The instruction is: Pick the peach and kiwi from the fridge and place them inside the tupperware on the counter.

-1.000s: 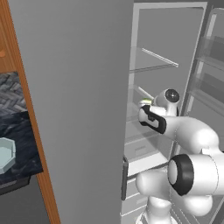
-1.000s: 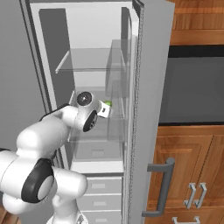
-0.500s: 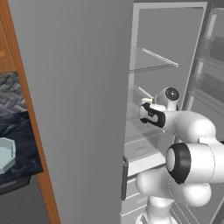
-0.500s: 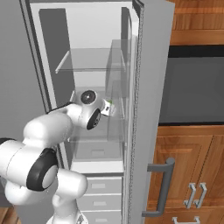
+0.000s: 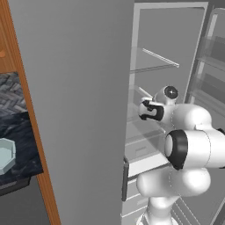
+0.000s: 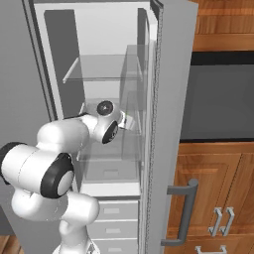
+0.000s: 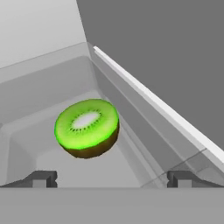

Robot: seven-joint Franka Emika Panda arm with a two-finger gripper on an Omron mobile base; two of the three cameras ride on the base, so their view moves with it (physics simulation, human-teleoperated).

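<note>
The kiwi (image 7: 87,127) sits left of centre, and we see our pincer (image 7: 113,178) spread wide below it, holding nothing.

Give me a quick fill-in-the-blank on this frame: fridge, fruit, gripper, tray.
1. The fridge door stands ____.
2. In the hand view, the fruit ahead of the gripper is a cut ____, green face up.
3. The gripper's jaws are ____, holding nothing.
4. The pale tray sits on the black ____, with no fruit visible in it.

Missing words: open; kiwi; open; counter
</note>
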